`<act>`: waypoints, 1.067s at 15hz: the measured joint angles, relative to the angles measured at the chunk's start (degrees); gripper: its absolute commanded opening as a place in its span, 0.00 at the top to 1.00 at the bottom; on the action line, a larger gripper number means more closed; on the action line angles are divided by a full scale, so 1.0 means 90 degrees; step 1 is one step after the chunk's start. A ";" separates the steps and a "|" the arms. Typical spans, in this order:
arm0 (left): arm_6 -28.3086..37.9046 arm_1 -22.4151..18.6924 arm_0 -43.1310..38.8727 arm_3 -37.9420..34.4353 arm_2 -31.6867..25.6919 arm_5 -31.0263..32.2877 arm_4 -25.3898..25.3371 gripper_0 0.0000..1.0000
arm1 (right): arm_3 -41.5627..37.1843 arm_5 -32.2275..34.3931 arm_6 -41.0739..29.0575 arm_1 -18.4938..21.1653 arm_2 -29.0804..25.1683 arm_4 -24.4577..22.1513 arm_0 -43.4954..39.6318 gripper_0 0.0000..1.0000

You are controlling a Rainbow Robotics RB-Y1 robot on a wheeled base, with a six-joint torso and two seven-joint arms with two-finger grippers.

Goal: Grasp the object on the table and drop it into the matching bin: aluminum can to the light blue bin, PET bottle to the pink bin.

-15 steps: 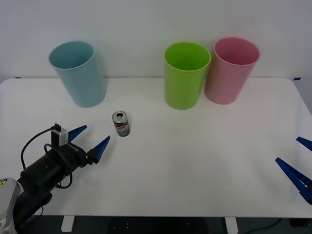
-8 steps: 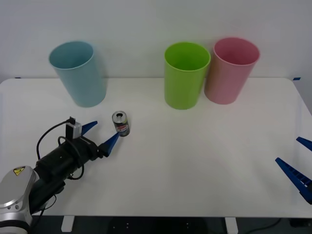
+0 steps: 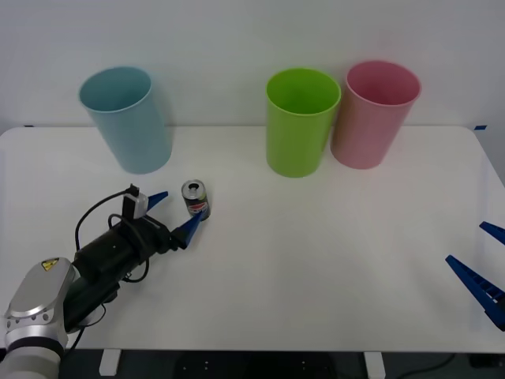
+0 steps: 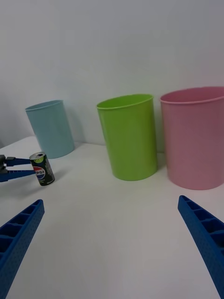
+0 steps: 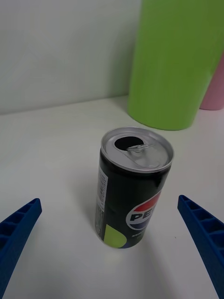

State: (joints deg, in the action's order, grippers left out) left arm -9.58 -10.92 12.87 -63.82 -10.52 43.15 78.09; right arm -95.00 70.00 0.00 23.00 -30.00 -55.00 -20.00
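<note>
- Can: small, dark, silver top with open pull-tab hole; stands upright on the white table, near the left side, in front of and a little to the right of the light blue bin. Well apart from the green bin and the pink bin.
- Left gripper: low over the table, fingers spread wide, one on each side of the can, neither touching it; holds nothing. In the left wrist view the can sits between the two blue fingers with clear room on both sides.
- Right gripper: parked at the table's right edge, fingers apart, holding nothing.
- Risk, tipping: the can looks light and probably empty; if one finger meets it first on closing, it may be pushed over or skid away.
- Risk, shallow hold: the fingertips look only just level with the can, so closing now could pinch it at the tips and let it squirt forward.
- Risk, wrong bin: three bins stand in the row; the can belongs in the light blue one, nearest the left arm.
- Risk, drop: a loose grip on the smooth round wall may let it slip while being lifted over the tall rim.
</note>
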 measured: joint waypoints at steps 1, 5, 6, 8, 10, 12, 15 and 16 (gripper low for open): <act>-0.0042 0.0012 0.0061 0.0059 0.0013 -0.0003 -0.0001 0.00 | 0.0000 0.0000 0.0000 0.0000 0.0000 0.0000 0.0000 0.00; -0.0121 0.0164 0.0197 0.0122 0.0065 -0.0151 0.0005 0.00 | 0.0000 0.0000 -0.0001 0.0000 0.0000 0.0000 0.0000 0.00; -0.0145 0.0181 0.0263 0.0215 0.0086 -0.0175 0.0005 0.00 | 0.0000 0.0000 0.0000 0.0000 0.0000 0.0000 0.0000 0.00; -0.0208 0.0181 0.0421 0.0434 0.0094 -0.0193 0.0005 0.00 | 0.0000 0.0000 0.0000 0.0000 0.0000 0.0000 0.0000 0.00; -0.0282 0.0185 0.0539 0.0574 0.0110 -0.0256 0.0005 0.00 | 0.0000 0.0000 0.0000 0.0000 0.0000 0.0000 0.0000 0.00; -0.0338 0.0182 0.0623 0.0682 0.0140 -0.0337 0.0005 0.00 | 0.0000 0.0000 0.0000 0.0000 0.0000 0.0000 0.0000 0.00; -0.0403 0.0196 0.0641 0.0696 0.0181 -0.0455 0.0005 0.00 | 0.0000 0.0000 0.0000 0.0000 0.0000 0.0000 0.0000 0.00; -0.0420 0.0200 0.0641 0.0696 0.0186 -0.0459 0.0005 0.00 | 0.0000 0.0000 0.0000 0.0000 0.0000 0.0000 0.0000 0.00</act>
State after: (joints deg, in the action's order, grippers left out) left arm -13.36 -9.12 18.64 -57.56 -8.85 39.02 78.14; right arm -95.00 70.00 0.00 23.00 -30.00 -55.00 -20.00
